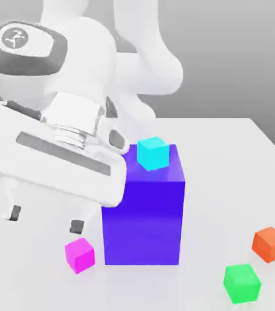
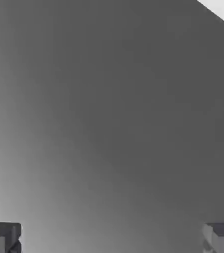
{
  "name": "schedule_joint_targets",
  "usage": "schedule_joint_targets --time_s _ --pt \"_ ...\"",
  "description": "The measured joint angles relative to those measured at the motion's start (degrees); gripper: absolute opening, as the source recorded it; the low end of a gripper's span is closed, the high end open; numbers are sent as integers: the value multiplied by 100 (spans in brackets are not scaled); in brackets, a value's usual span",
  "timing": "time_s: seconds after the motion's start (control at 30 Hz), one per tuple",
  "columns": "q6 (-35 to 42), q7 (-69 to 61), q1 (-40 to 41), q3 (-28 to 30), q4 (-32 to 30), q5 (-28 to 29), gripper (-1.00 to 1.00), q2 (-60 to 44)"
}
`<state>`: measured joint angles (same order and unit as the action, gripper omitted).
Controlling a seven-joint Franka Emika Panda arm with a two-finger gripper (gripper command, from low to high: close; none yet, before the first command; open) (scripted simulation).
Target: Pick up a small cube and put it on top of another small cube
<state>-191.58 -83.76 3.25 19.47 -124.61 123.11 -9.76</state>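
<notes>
The gripper (image 1: pixel 46 220) is spread wide, nothing between its fingertips. The magenta cube (image 1: pixel 80 255) sits apart from it, just below the fingertip on the exterior view's right, near the blue-purple block (image 1: pixel 142 222).

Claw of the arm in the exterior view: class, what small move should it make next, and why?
Probably the claw should shift towards the exterior view's right, to come over the magenta cube: it hangs open and empty, mostly to that cube's left, and the magenta cube is not yet on the green cube.
</notes>
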Motion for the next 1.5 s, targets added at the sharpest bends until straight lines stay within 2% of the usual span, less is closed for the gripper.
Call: schedule_joint_targets --time_s 0.13,0.37,0.5,0.63,0.67,0.87,1.03,1.33,1.5 --pt "-543 -787 -264 424 134 1252 0 -501" --pt "-1407 -2434 -238 685 293 3189 0 -1330" --pt "-1928 -3395 -149 328 142 3773 0 -1663" --pt "-1520 -3906 296 -201 216 3564 0 -2360" --pt "-1439 -3960 364 -271 235 3520 -100 -2465" --pt "-1394 -3998 398 -307 244 3486 -100 -2517" --pt "-1982 -3578 -17 87 112 3806 -100 -1799" --pt "-1034 -2317 590 -143 594 1601 -100 -1545" --pt "-299 -1585 1121 -569 870 428 -100 -1439"
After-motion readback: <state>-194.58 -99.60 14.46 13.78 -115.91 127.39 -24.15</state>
